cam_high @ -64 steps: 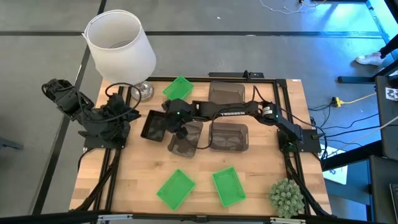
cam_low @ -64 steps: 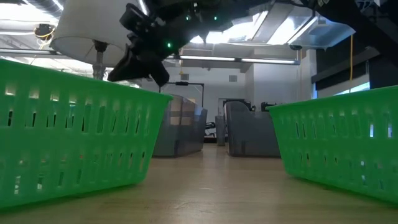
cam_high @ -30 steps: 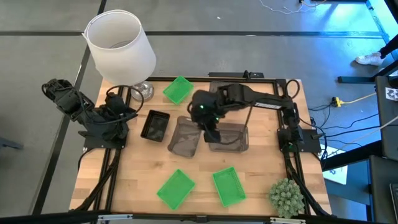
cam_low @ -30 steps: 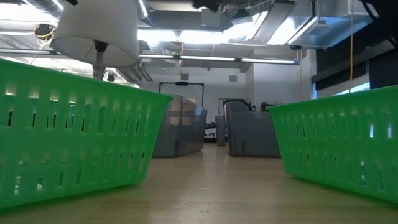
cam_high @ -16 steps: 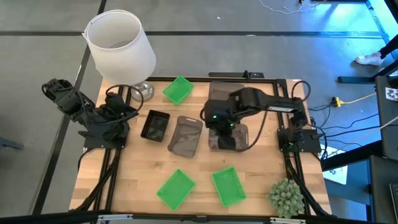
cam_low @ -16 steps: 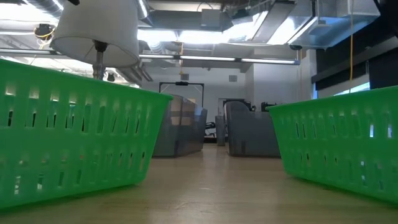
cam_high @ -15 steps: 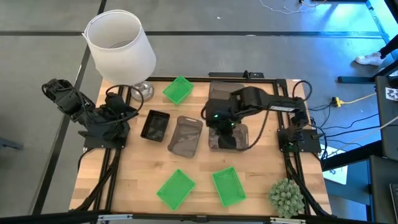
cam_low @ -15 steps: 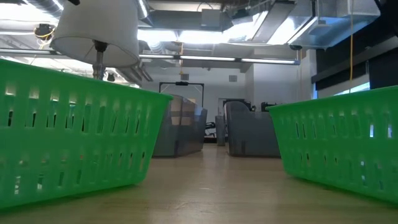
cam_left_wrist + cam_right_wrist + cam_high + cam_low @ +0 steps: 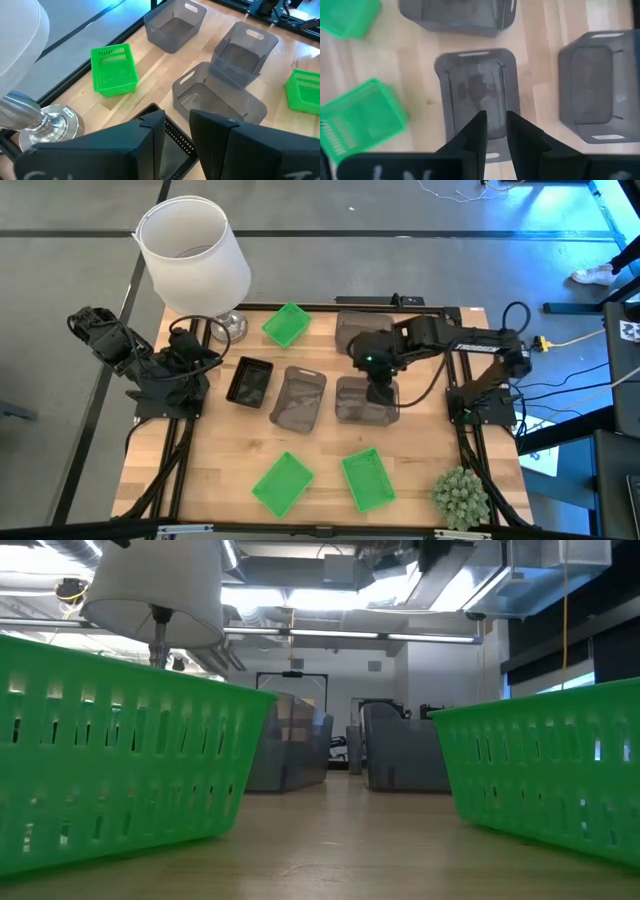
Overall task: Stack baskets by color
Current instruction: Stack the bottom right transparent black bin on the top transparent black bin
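Three grey-brown baskets stand on the table: one at the far edge, one in the middle and one right of it. A black basket sits left of them. One green basket stands at the far edge, and two more near the front. My right gripper hangs above the right grey basket, pointing down, narrowly open with nothing between its fingers. My left gripper waits folded back at the table's left edge, open and holding nothing.
A white lamp on a metal foot stands at the far left corner. A round green plant ball sits at the near right corner. In the low view the two near green baskets fill the foreground.
My right gripper has travelled toward the table's right edge, from over the black basket to above the right grey one, rolling its wrist as it went. No basket has moved.
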